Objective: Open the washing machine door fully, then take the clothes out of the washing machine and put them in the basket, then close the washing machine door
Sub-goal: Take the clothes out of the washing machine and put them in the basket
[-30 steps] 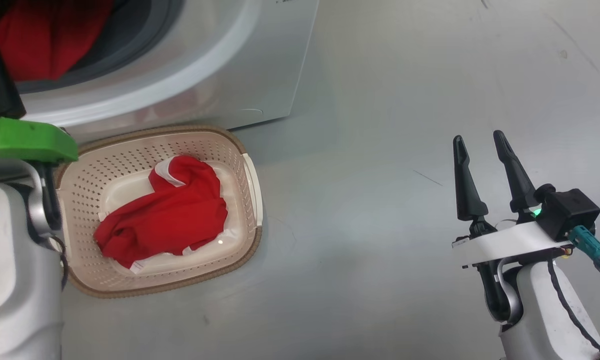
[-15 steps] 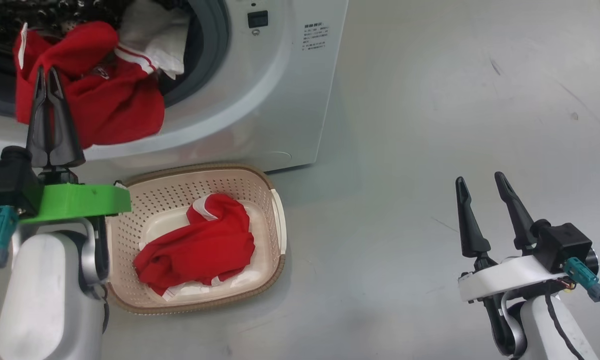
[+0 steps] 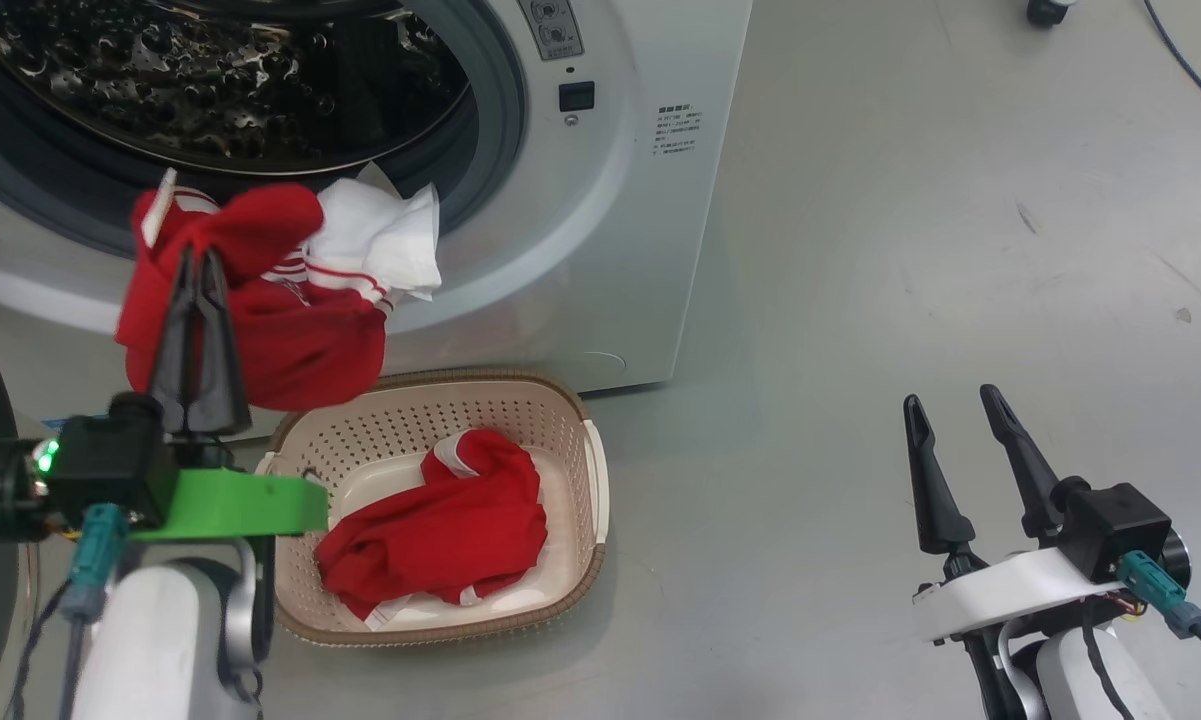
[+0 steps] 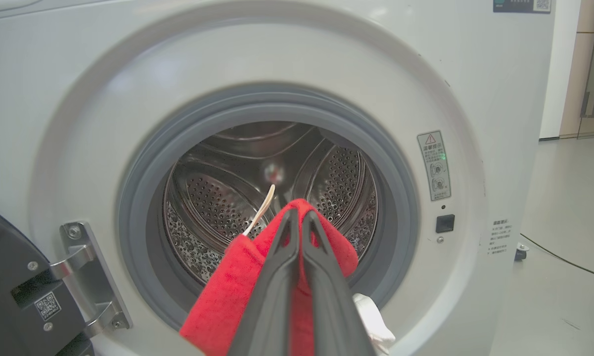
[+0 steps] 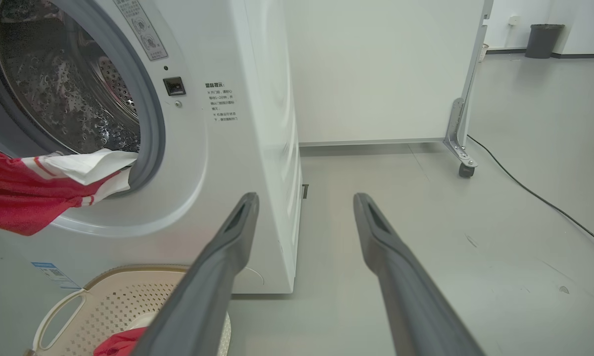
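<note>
Head view: the washing machine door is swung open, and one piece of the clothes [image 3: 440, 530] already lies in the basket [image 3: 592, 480], its long axis running from the near-left corner toward the far-right rim. The left gripper [image 3: 200, 262] is clamped on a second red garment [image 3: 300, 345], which hangs lengthwise downward above the basket's far-left edge, its white end trailing toward the washing machine [image 3: 620, 200] mouth. The right gripper [image 3: 949, 398] stands wide and empty over the floor.

Left wrist view: the drum [image 4: 212, 198] looks empty behind the pinched fabric.

Right wrist view: the garment drapes off the gasket lip. Dropping it and closing the door remain.
</note>
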Tool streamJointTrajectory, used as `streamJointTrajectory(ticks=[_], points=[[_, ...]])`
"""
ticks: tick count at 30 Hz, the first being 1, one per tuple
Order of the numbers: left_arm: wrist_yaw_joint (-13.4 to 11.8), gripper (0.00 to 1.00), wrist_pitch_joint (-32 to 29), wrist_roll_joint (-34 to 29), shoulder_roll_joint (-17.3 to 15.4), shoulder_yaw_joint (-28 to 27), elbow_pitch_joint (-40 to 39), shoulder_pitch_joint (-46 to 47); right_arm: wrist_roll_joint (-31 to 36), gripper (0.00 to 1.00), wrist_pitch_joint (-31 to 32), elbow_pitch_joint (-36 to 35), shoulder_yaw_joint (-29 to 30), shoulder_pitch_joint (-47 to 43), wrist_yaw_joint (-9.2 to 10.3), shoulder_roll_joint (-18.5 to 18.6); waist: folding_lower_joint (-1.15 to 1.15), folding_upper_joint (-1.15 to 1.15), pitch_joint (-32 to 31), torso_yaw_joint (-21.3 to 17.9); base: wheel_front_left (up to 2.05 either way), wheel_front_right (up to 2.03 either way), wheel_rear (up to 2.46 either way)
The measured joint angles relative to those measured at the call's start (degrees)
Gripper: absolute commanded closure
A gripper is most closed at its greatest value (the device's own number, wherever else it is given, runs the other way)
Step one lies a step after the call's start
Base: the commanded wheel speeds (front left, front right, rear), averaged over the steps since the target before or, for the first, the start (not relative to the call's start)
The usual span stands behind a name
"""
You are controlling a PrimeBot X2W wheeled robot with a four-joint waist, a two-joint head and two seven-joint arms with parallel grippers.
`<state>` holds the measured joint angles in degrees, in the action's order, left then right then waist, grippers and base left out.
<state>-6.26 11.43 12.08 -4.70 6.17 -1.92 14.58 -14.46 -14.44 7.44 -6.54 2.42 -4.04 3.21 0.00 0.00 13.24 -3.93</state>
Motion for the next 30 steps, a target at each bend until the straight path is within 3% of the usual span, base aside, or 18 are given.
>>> streamJointTrajectory(ticks=[17,30], points=[[1.0,1.0,-3.2,3.8,1.5,3.9,7.6,-5.9,0.0,0.0,0.0,-1.8,-0.8,-0.9,0.0,-0.1,0.0,0.0,1.4,-1.5,0.0,0.0,0.0],[1.1,1.0,-1.8,5.1,1.8,3.2,19.6,-4.4,-0.3,0.0,0.0,-3.4,-1.6,-0.1,-0.1,-0.2,0.0,0.0,6.3,-4.3,0.0,0.0,0.0]])
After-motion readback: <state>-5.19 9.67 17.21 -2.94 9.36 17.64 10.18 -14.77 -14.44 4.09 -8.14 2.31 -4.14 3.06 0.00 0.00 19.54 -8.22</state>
